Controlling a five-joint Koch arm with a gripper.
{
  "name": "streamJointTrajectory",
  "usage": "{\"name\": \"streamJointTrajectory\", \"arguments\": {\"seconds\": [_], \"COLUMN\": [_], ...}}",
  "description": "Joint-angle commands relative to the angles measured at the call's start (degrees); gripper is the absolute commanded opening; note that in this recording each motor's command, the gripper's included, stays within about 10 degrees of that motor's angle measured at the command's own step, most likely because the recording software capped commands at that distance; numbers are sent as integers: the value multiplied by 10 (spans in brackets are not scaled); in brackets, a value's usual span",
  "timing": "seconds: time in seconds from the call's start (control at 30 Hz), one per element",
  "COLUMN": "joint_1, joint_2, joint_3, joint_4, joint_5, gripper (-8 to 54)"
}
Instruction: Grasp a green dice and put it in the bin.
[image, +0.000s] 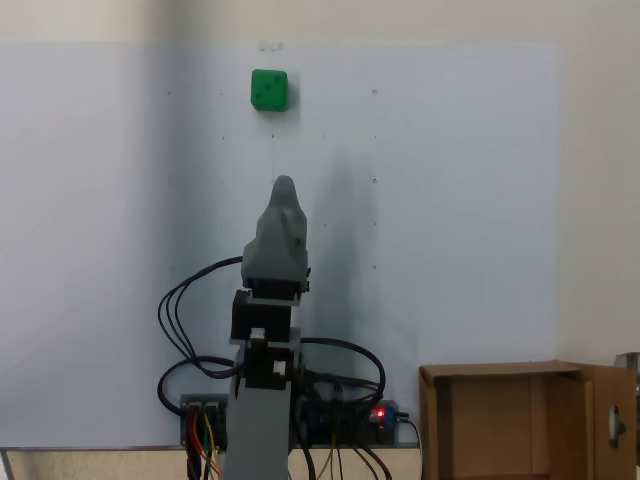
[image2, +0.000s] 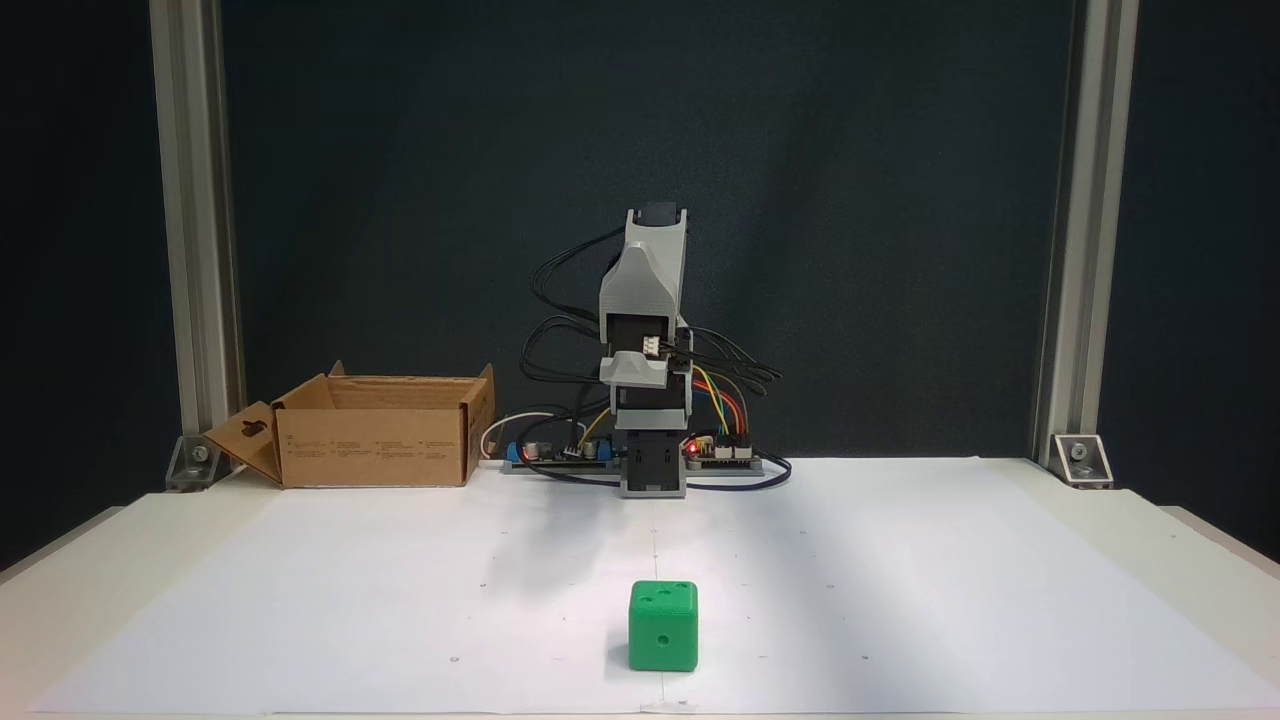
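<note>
The green dice (image: 269, 90) (image2: 663, 627) lies on the white sheet, far out in front of the arm and close to the sheet's front edge. The arm is folded over its base. Its grey gripper (image: 283, 186) (image2: 657, 225) points toward the dice from well short of it, with nothing seen in it. The jaws lie one behind the other, so I cannot tell how they stand. The bin (image: 500, 371) (image2: 375, 440), a brown cardboard box with upright flaps, stands beside the arm's base, at the left in one fixed view and at the lower right in the other.
Circuit boards and looping cables (image2: 720, 455) (image: 205, 410) sit around the arm's base (image2: 653, 470). Metal frame posts (image2: 195, 250) (image2: 1070, 250) stand at the back corners of the table. The white sheet (image2: 900, 580) lies flat between arm and dice.
</note>
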Motion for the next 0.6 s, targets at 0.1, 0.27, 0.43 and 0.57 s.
{"name": "streamJointTrajectory", "arguments": {"seconds": [0.1, 0.27, 0.43, 0.57], "joint_1": [-11, -6, -8, -10], "joint_2": [60, 59, 36, 2], "joint_3": [2, -105, -228, -356], "joint_4": [129, 299, 485, 645], "joint_5": [-43, -44, -44, -39], "gripper": [433, 434, 431, 431]}}
